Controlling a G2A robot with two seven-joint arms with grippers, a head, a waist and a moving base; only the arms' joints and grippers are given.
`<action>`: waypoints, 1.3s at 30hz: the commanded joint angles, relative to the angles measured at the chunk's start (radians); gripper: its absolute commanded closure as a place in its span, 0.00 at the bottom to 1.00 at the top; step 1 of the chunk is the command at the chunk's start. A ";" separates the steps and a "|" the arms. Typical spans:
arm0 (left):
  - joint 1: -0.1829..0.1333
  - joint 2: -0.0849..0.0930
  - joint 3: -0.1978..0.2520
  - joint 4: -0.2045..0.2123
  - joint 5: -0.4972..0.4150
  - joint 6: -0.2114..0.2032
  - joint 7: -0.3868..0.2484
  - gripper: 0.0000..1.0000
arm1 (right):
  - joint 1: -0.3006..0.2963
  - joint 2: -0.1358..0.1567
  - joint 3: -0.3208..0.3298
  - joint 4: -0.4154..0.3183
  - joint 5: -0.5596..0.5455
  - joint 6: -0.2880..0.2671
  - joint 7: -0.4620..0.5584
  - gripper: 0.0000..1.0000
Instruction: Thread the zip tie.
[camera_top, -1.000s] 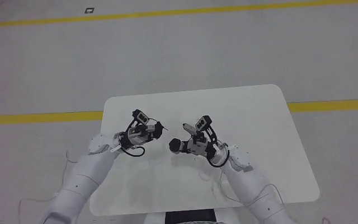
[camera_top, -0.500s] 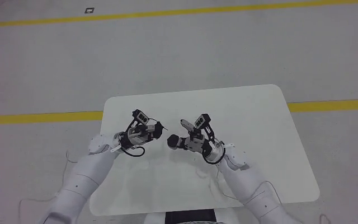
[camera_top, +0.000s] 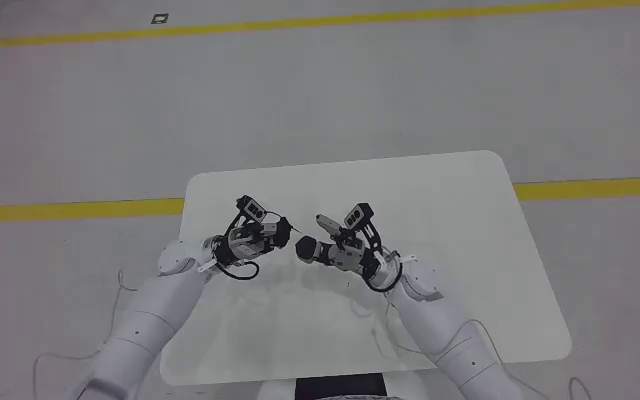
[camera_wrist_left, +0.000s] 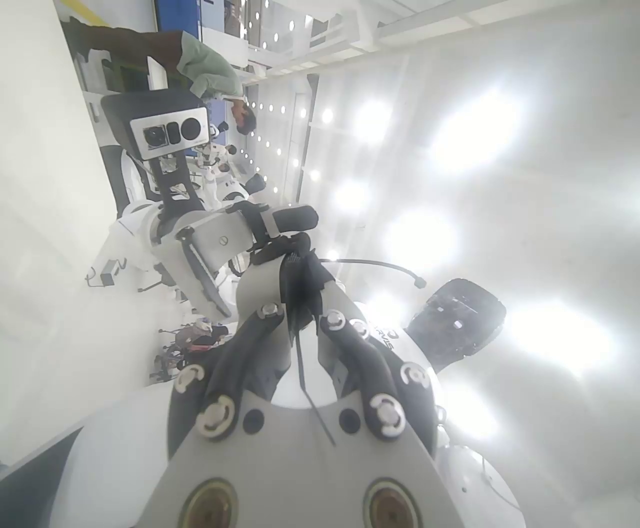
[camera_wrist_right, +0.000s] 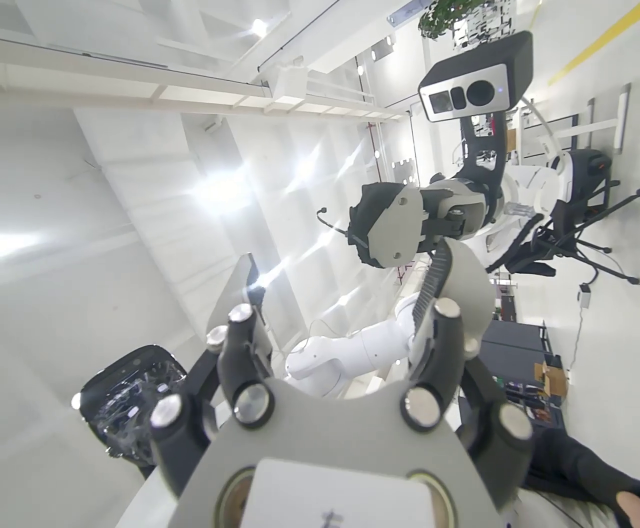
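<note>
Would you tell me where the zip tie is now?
In the left wrist view, the zip tie is pinched in the left gripper, held over the table beside the right gripper.

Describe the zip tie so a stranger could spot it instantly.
Start at the white table. Over its middle, the left pincer is clamped on the zip tie. It is the only thin black strip there, one end curving to a small head.
</note>
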 joint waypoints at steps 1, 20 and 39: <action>0.000 0.000 0.000 0.000 0.000 0.000 0.000 1.00 | 0.005 -0.001 -0.005 0.007 0.005 -0.004 0.001 0.60; 0.000 0.000 0.000 0.000 0.000 0.000 0.000 1.00 | 0.033 -0.005 -0.035 0.033 0.019 -0.006 -0.010 0.74; 0.000 0.000 0.000 0.000 0.000 0.000 0.000 1.00 | 0.048 -0.007 -0.055 0.046 0.016 -0.010 -0.030 0.88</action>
